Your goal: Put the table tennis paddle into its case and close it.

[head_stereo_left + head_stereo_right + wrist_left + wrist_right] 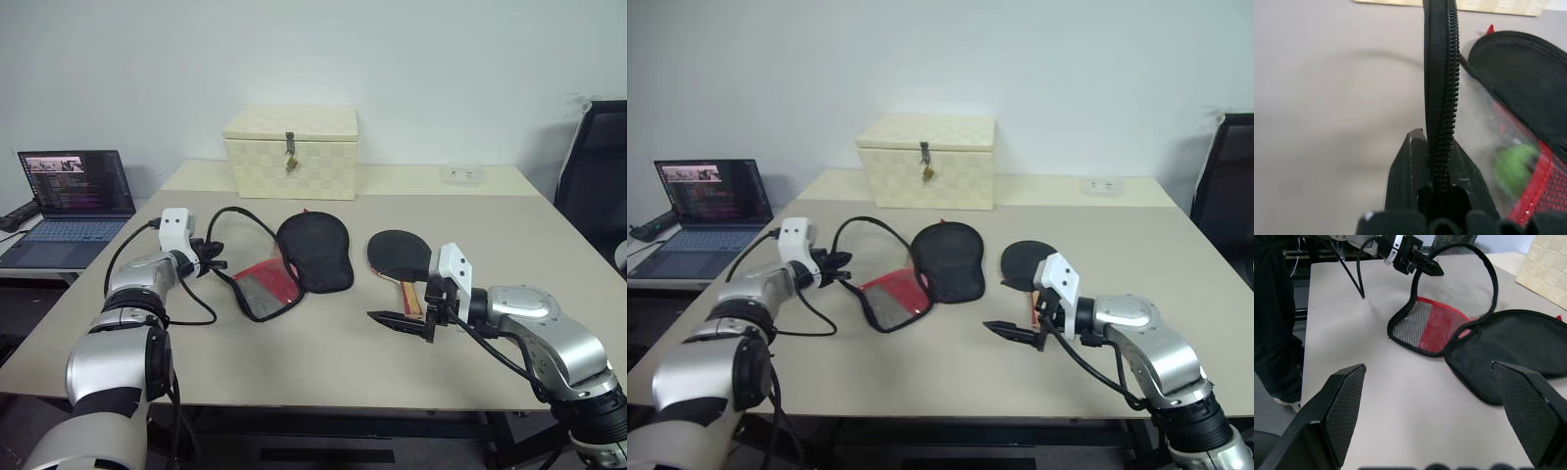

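Pinching the zipper strip [1440,98] of the case [315,252], the left gripper [212,257] has its 2 fingers closed narrowly around that black band. If the pinch slackens, which I judge possible, the strip could slide out and the opened halves sag shut. The right gripper [400,320] hovers with jaws wide and empty, just beside the table tennis paddle [400,255], which lies flat on the table [323,343] near the case. Its handle seems partly hidden behind that gripper, so a grab there could nudge it. Open tabletop lies toward the near edge; the cream box [291,152] stands well behind.
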Controlling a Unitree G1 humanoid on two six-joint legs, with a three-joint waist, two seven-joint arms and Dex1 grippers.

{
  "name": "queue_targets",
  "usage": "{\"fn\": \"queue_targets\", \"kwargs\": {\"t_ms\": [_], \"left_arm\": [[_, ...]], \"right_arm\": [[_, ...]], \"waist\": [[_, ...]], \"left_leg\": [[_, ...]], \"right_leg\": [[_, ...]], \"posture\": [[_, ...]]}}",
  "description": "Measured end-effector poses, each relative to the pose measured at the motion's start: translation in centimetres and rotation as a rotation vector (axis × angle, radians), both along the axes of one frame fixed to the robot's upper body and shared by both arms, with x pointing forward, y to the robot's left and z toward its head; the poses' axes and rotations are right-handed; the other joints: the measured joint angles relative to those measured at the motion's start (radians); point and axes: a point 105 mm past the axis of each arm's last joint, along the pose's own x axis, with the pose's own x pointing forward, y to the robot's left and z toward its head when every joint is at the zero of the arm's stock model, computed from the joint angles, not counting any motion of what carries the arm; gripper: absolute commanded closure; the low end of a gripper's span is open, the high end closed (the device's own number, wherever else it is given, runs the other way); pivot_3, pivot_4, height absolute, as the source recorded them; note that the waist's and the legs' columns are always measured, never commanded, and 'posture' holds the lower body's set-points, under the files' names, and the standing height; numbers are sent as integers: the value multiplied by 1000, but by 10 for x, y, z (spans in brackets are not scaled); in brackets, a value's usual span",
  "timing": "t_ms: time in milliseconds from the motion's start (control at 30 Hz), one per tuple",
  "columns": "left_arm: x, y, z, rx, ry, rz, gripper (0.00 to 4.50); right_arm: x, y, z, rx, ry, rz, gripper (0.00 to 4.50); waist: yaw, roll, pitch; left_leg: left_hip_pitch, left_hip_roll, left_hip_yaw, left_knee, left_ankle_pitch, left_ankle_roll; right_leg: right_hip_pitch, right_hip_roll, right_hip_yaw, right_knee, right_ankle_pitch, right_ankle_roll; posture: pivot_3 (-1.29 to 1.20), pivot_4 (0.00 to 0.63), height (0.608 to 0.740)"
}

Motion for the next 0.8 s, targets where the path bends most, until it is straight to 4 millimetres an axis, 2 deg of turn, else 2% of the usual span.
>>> {"fn": "queue_targets", "kwargs": {"t_ms": [167, 300, 367, 433, 567, 700, 800], "left_arm": [[0, -1, 0, 4, -2, -2, 1349], [-2, 11, 3, 26, -4, 38, 38], [-4, 24, 5, 54, -13, 96, 38], [-14, 51, 3, 96, -5, 182, 38], [-39, 95, -17, 156, 55, 309, 38], [-56, 117, -32, 164, 89, 380, 38], [-61, 122, -24, 93, 33, 365, 38]], "right_arm": [[0, 2, 0, 10, 8, 4, 0], [0, 3, 1, 17, 9, 6, 0], [1, 5, 2, 26, 7, 6, 0], [2, 8, 5, 43, 3, 4, 0], [4, 9, 5, 50, 13, -8, 0], [5, 12, 10, 87, 32, -4, 0], [10, 17, 14, 116, 51, -21, 0]], "waist": [[-1, 0, 0], [-2, 0, 0], [-3, 0, 0], [-9, 0, 0], [-10, 0, 0], [0, -1, 0], [3, -2, -1]], "left_leg": [[0, 0, 0, 0, 0, 0], [0, 0, 0, 0, 0, 0], [0, 0, 0, 0, 0, 0], [1, 1, 1, 0, 0, 0], [1, 1, 1, 0, 0, 0], [0, 1, 0, 1, 0, 0], [0, 1, -1, 1, 0, 0]], "right_leg": [[0, 0, 0, 0, 0, 0], [0, 0, 0, 0, 0, 0], [0, 0, 0, 0, 0, 0], [0, 0, 2, 1, 0, 0], [-1, -1, 2, 1, 0, 0], [0, -1, 1, 1, 0, 0], [0, -2, 0, 1, 0, 0]], "posture": [[0, 150, 740], [0, 150, 740], [0, 150, 740], [0, 150, 740], [0, 150, 740], [0, 150, 740], [0, 150, 740]]}}
